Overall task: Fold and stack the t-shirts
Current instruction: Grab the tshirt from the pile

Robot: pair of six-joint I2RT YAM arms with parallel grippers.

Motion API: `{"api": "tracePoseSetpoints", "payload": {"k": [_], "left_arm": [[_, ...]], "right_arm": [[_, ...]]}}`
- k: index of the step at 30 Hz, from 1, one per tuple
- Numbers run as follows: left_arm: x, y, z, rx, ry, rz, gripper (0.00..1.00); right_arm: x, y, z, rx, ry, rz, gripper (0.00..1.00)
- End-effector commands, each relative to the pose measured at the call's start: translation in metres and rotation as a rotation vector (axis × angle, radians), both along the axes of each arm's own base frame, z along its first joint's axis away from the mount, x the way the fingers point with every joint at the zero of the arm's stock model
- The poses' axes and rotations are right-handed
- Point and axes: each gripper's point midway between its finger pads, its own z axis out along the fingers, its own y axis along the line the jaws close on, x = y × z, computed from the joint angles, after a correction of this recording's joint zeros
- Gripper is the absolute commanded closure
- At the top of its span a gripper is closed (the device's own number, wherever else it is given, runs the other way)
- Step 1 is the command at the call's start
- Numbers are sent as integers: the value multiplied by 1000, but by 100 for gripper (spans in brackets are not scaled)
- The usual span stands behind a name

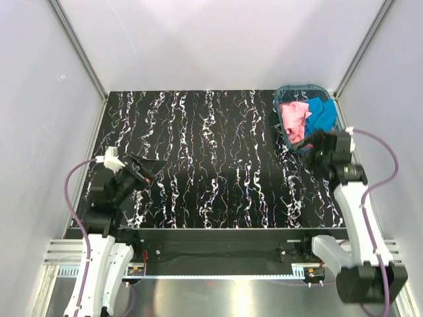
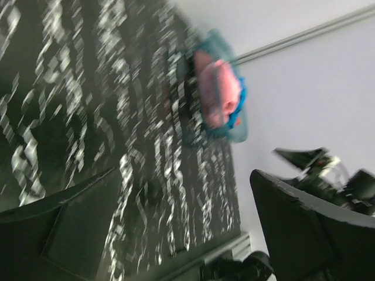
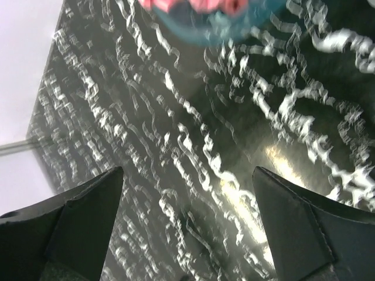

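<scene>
Both shirts, pink t-shirt (image 1: 294, 117) and blue t-shirt (image 1: 322, 112), sat bunched in the upper-right basket (image 1: 295, 87); left fingers (image 2: 76, 234) and right fingers (image 3: 304, 234) hung spread, empty. Could grab both together or snag the rim.

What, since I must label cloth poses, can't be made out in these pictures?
1. Top view: the salmon pink t-shirt and the turquoise-blue t-shirt lie crumpled in the teal plastic basket. Its wall and their own folds hide the lower parts.
2. Left wrist view: motion blur smears both shirts.
3. Right wrist view: the top edge cuts off most of the basket and shirts.
</scene>
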Motion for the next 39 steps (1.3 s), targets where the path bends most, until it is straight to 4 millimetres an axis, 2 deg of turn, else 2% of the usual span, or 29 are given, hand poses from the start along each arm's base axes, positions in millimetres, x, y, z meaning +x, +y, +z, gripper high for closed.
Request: {"api": "tracePoseSetpoints", "payload": {"k": [1, 2, 3, 4, 6, 7, 8, 9, 10, 11, 12, 13, 14, 15, 16, 17, 18, 19, 22, 24, 26, 29, 30, 34, 35, 38, 39], "left_arm": [[-10, 2, -29, 15, 214, 6, 1], [-10, 3, -20, 18, 233, 9, 1], [-14, 2, -26, 31, 281, -1, 1], [-19, -5, -21, 63, 253, -80, 1], [-21, -12, -14, 73, 236, -147, 1], [-22, -11, -13, 75, 236, -139, 1], [-23, -9, -11, 79, 230, -122, 1], [-24, -6, -9, 85, 222, -103, 1], [-24, -6, -8, 78, 217, -100, 1], [-24, -6, -7, 76, 208, -100, 1], [-26, -8, -8, 72, 213, -109, 1], [-26, -9, -9, 71, 219, -117, 1], [-26, -10, -10, 72, 224, -127, 1], [-28, -12, -12, 69, 239, -150, 1], [-28, -13, -12, 81, 233, -165, 1], [-28, -13, -12, 90, 235, -170, 4], [-29, -12, -13, 103, 247, -166, 6], [-28, -11, -9, 122, 242, -169, 8], [-23, -10, -1, 152, 230, -176, 16], [-19, -8, 0, 171, 234, -174, 22], [-15, -7, 1, 197, 234, -179, 25], [-16, -3, -10, 248, 281, -187, 27], [-15, 0, -15, 274, 288, -188, 28], [-20, 4, -28, 313, 332, -185, 32], [-20, 4, -28, 311, 333, -186, 34], [-18, 2, -27, 303, 344, -196, 36], [-18, 1, -25, 303, 345, -205, 37]], "right_arm": [[41, -25, 45, -163, -80, -26, 0], [57, -25, 42, -176, -55, -6, 0], [68, -21, 48, -223, -66, 73, 0], [91, -20, 66, -245, -85, 111, 0], [106, -29, 76, -270, -33, 75, 0], [113, -34, 92, -279, -31, 49, 0], [129, -38, 80, -297, 3, 53, 0], [140, -37, 84, -299, -22, 71, 0], [158, -39, 102, -302, -98, 71, 0], [175, -43, 90, -303, -75, 67, 1], [186, -46, 88, -302, -71, 63, 1], [199, -50, 103, -308, -99, 57, 3], [217, -59, 72, -312, -22, 51, 13], [220, -62, 57, -310, 47, 53, 21], [233, -67, 74, -316, 22, 43, 31], [246, -74, 35, -315, 127, 33, 37], [240, -76, 19, -317, 211, 35, 46], [251, -79, 9, -321, 235, 31, 47], [249, -97, -4, -393, 294, -37, 47], [252, -111, -3, -459, 279, -65, 46], [245, -122, -10, -501, 311, -88, 44], [234, -136, -19, -537, 352, -117, 42], [235, -139, -29, -534, 352, -109, 42], [235, -141, -42, -495, 348, -78, 45], [237, -138, -48, -478, 352, -66, 50], [244, -140, -50, -454, 336, -65, 60], [247, -141, -46, -451, 322, -66, 70]]}}
